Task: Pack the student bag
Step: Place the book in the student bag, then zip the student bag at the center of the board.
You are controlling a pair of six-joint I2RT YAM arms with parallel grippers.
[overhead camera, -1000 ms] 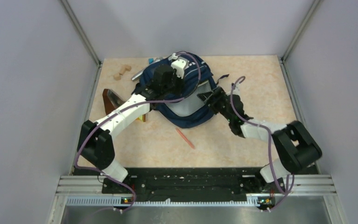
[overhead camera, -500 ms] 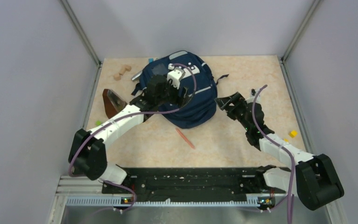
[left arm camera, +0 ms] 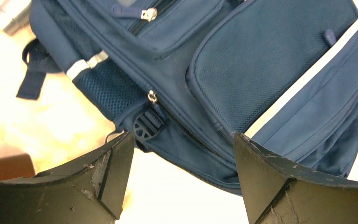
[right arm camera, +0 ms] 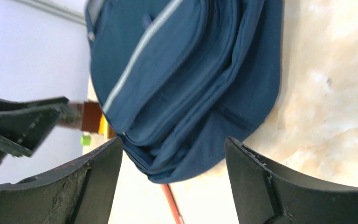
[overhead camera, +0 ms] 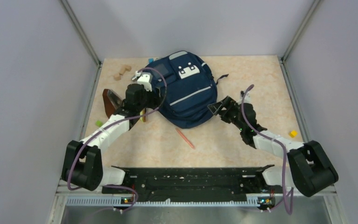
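Note:
The student bag [overhead camera: 182,89], navy with light grey stripes and a white patch, lies flat on the table with its zippers toward me. My left gripper [overhead camera: 155,95] hovers open at its left side, holding nothing; in the left wrist view the bag [left arm camera: 270,60] and a zipper pull [left arm camera: 152,96] lie just beyond the left gripper [left arm camera: 182,151]. My right gripper [overhead camera: 217,107] stands open by the bag's lower right edge, empty. The right wrist view shows the bag [right arm camera: 182,79] beyond the right gripper [right arm camera: 172,144].
A red pen [overhead camera: 185,138] lies just in front of the bag. A brown case [overhead camera: 111,101] and a small green cube [overhead camera: 99,123] sit left, wooden blocks [overhead camera: 121,71] at back left, a silver cylinder [left arm camera: 9,14] by the bag, a yellow cube [overhead camera: 292,133] right.
My left gripper opened, let go of the bag's top and drew back to its left side. The bag's white inside no longer shows. My right gripper pulled away from the bag's right edge.

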